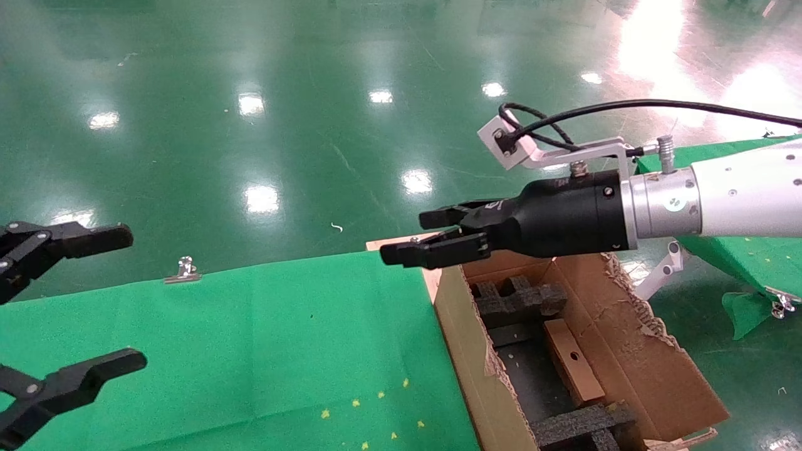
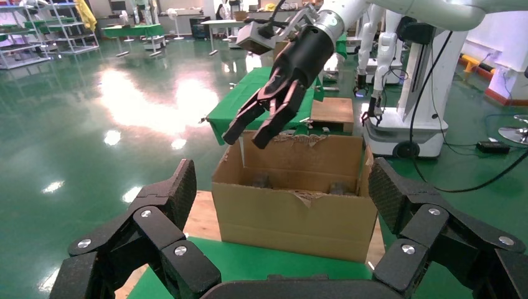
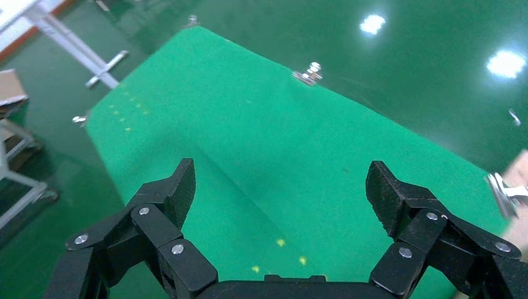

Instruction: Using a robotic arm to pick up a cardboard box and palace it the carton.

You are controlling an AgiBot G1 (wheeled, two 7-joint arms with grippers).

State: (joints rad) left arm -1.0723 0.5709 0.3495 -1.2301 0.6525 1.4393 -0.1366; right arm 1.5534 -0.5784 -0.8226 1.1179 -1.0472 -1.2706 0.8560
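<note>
The carton (image 1: 460,351), large, brown and with ragged flaps, stands at the right end of the green-clothed table (image 1: 250,338). Black foam inserts (image 1: 517,300) line its inside. The small cardboard box (image 1: 573,360), brown with a round hole, lies inside the carton between the inserts. My right gripper (image 1: 410,237) is open and empty, hovering above the carton's far left corner and pointing over the table. In the right wrist view it (image 3: 280,187) is over bare green cloth. My left gripper (image 1: 100,300) is open and empty at the left edge; in the left wrist view it (image 2: 280,193) faces the carton (image 2: 292,215).
A metal clip (image 1: 183,270) holds the cloth at the table's far edge. A second green-clothed table (image 1: 727,250) stands behind the right arm. Glossy green floor lies beyond. Other robots (image 2: 423,75) stand past the carton in the left wrist view.
</note>
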